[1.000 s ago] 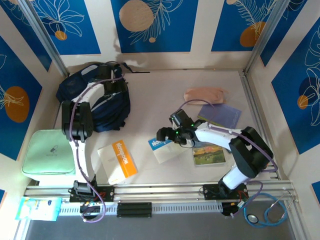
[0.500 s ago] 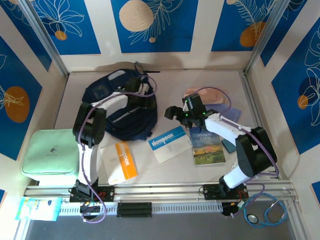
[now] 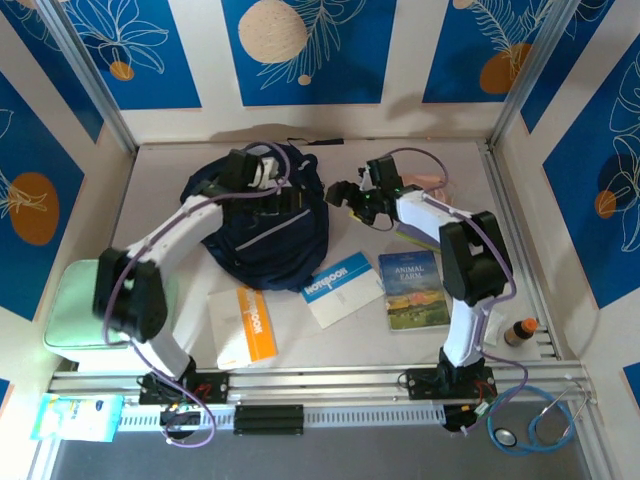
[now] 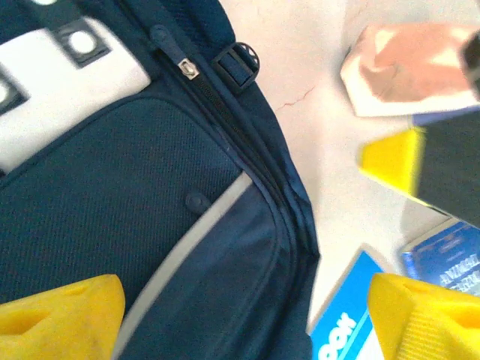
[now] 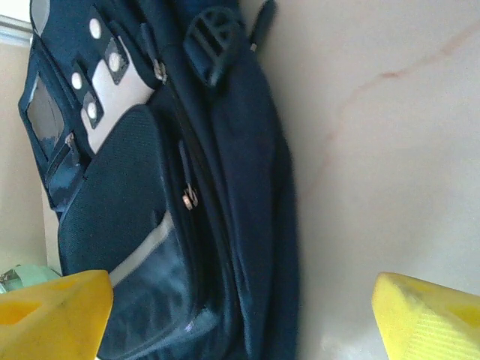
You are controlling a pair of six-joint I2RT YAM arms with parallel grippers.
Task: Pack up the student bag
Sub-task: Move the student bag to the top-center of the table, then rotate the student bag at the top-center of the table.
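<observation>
Desk [image 3: 470, 180] first: pale, walled by blue-and-white panels. On its far-left half slumps the student bag [image 3: 270, 235], navy, patch side up, its near-right edge touching the blue booklet [image 3: 340, 285]. A mint-green case [image 3: 95, 305] sits at the near left. Between them lies the orange-and-white notebook [image 3: 242, 325], with the Animal Farm book [image 3: 412, 290] to the right of the booklet. A pink pouch [image 4: 420, 71] lies to the far right of the bag, and a small brown bottle [image 3: 520, 330] sits at the near-right edge.

The left end effector [image 3: 270, 185] hovers over the bag's far part, fingers spread wide and holding nothing. The right end effector [image 3: 352, 195] hangs just beside the bag's right flank, equally wide and empty.

Risk — the zips look closed, so nothing goes in until one is pulled. The small pulls could slip from the fingers, and the limp fabric would likely drag rather than open. Both end effectors crowd one spot — a clash or a strap snag is possible.

Count: one bag, one case, four books, one pouch, one bottle, two end effectors.
</observation>
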